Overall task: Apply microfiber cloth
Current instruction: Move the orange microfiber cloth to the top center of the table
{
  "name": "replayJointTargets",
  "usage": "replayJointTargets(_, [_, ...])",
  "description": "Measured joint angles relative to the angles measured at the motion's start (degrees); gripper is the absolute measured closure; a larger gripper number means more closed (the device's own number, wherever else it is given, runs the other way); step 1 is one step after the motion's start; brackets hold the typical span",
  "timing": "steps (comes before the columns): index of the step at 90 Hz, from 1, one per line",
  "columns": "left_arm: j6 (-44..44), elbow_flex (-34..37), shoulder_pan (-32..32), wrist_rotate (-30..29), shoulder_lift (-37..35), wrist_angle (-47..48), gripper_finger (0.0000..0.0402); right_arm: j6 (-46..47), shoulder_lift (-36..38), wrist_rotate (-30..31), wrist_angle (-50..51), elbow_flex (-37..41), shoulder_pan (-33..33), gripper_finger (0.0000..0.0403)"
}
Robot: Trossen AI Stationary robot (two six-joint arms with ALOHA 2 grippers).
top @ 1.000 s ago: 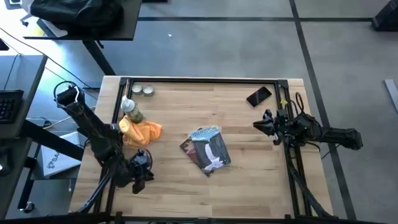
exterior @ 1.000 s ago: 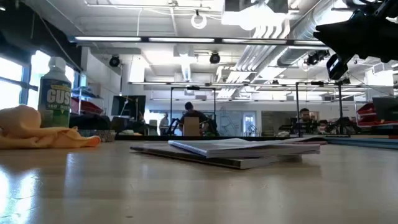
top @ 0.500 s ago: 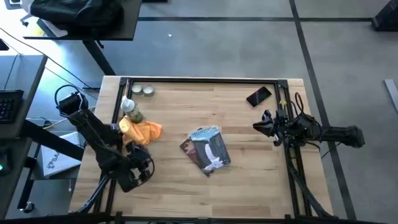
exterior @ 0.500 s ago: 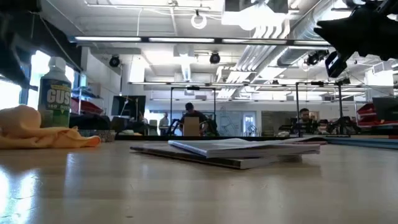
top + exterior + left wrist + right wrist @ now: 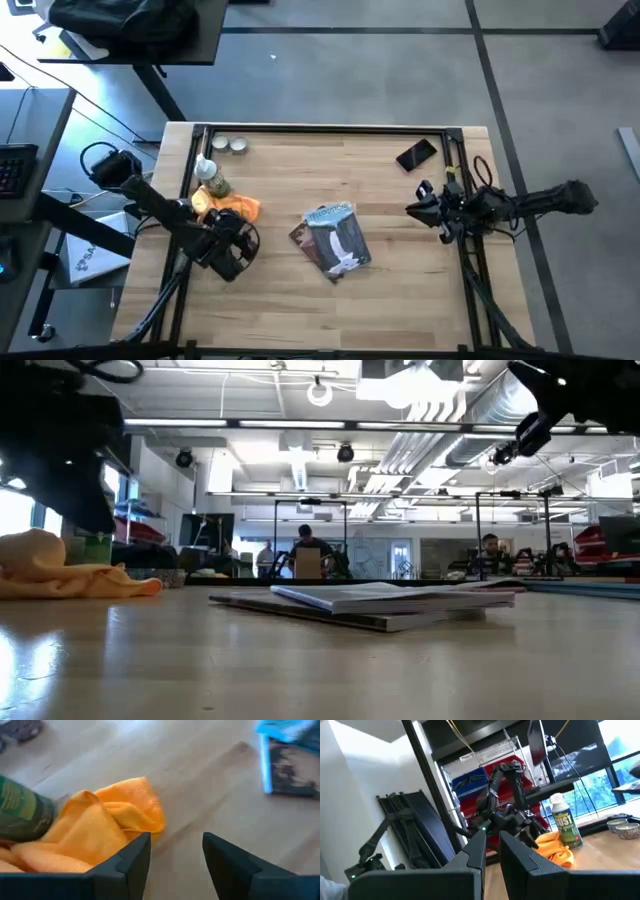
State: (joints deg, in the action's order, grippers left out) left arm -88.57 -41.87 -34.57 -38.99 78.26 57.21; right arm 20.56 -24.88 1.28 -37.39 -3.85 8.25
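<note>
The orange-yellow microfiber cloth (image 5: 234, 209) lies crumpled on the wooden table (image 5: 400, 290) at the left, its far-left folds against a green spray bottle (image 5: 210, 178). It also shows in the left wrist view (image 5: 107, 822) and the low view (image 5: 60, 572). My left gripper (image 5: 236, 246) hovers open just to the near side of the cloth, its two fingers (image 5: 131, 862) apart with bare table between them. My right gripper (image 5: 414, 204) waits in the air at the table's right, with a narrow gap between its fingers (image 5: 476, 851) and nothing in it.
A blue-grey printed packet (image 5: 332, 240) lies on a dark booklet at mid-table. A dark phone (image 5: 417, 154) lies at the far right, and two small tins (image 5: 230, 146) at the far left. Bare wood runs along the near edge.
My left gripper has moved from the near-left edge toward the far side and a little right, up to the cloth's near edge, and its arm now hides the bottle in the low view. My right arm has shifted slightly. The cloth has stayed put.
</note>
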Motion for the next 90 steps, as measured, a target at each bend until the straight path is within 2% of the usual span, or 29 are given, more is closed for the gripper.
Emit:
replayJointTargets(16, [3.69,0.00,3.80,5.24,0.00,-0.04,0.0241,-4.93,-8.79,0.28,0.04,-6.20,2.04,0.0380])
replayJointTargets(28, [4.69,0.00,4.62,7.04,0.00,1.35,0.0241,-10.57,-16.50,0.65,0.38,-11.78,3.08,0.0380])
replayJointTargets(39, [2.19,0.44,4.61,7.05,-0.04,5.40,0.0241,-12.05,-23.74,3.24,2.08,-16.97,3.06,0.0380])
replayJointTargets(52, [-0.25,3.91,4.61,9.05,-0.04,5.55,0.0241,-12.05,-31.87,3.47,2.98,-21.52,3.06,0.0380])
replayJointTargets(72, [-3.24,10.45,4.55,10.41,-0.04,-2.88,0.0241,-11.64,-40.27,3.50,2.97,-27.88,3.02,0.0380])
replayJointTargets(90, [-2.74,16.05,4.48,6.37,-0.22,-14.26,0.0242,-11.64,-42.45,3.12,3.13,-32.91,3.06,0.0380])
